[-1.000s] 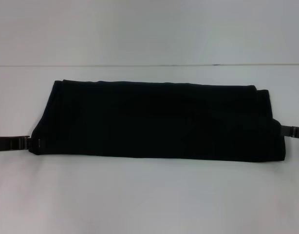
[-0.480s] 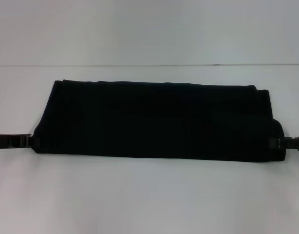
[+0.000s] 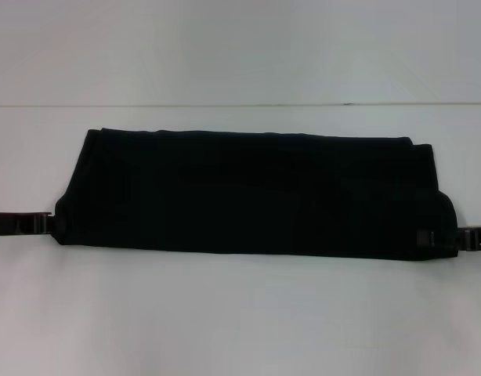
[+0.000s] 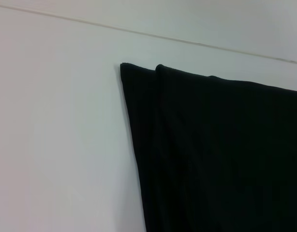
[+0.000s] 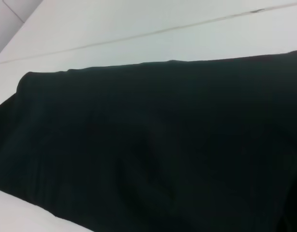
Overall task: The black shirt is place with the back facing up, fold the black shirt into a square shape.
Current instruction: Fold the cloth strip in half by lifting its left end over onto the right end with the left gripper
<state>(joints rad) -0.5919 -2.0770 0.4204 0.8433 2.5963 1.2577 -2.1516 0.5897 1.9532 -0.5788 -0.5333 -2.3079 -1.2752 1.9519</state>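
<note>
1. Lying flat on the white table (image 3: 240,313), the shirt (image 3: 252,192) is folded into a long band running left to right, its far edge near the seam line between two parts of the table top.
2. Layering: the left wrist view shows two stacked fabric edges at the shirt's far left corner, one set just inside the other.
3. Left gripper (image 3: 52,223): at the shirt's near left corner, reaching in from the left edge of the head view, level with the table. Its tip touches the fabric edge. Its fingers are closed; whether they hold cloth cannot be told.
4. Right gripper (image 3: 440,237): at the shirt's near right corner, reaching in from the right edge. A small dark part of it overlaps the fabric just inside the corner. Its opening and any hold on the cloth cannot be told.
5. Right end of the shirt: slightly rounded and raised at the corner, with a narrow strip of folded cloth showing at the far right.
6. Right wrist view: filled by the shirt surface, with bare table beyond.
</note>
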